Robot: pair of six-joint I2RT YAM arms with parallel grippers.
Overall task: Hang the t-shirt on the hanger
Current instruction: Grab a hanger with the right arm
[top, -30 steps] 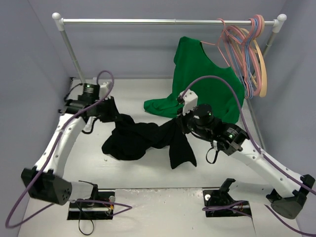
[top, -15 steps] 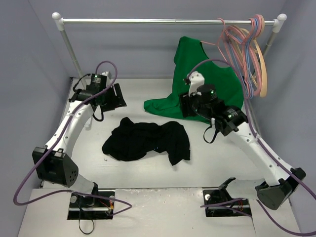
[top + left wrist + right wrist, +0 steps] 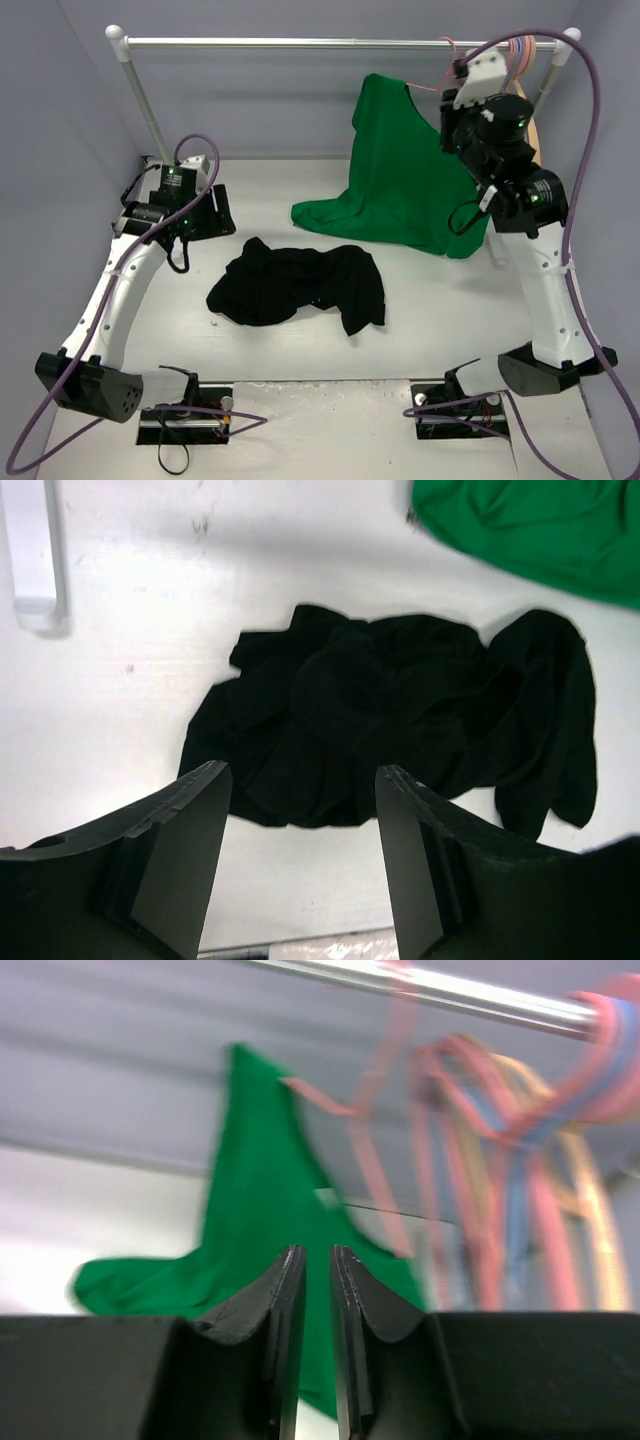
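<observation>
The black t-shirt lies crumpled in a heap on the white table, with nothing holding it. My left gripper hovers to its back left. The left wrist view looks down on the t-shirt past the left gripper, whose jaws are wide apart and empty. My right gripper is raised high by the rail at the right. In the blurred right wrist view its jaws stand a narrow slit apart with nothing between them, facing thin pink wire hangers. The pink hangers hang on the rail; I cannot single one out.
A green t-shirt hangs from the rail and trails onto the table. A thick tan hanger and blue hangers hang at the rail's right end. A white post foot stands at the back left.
Both grippers let go of the black t-shirt, which dropped into a heap. The left arm drew back to the left and opened. The right arm rose to the hangers, its jaws narrowing.
</observation>
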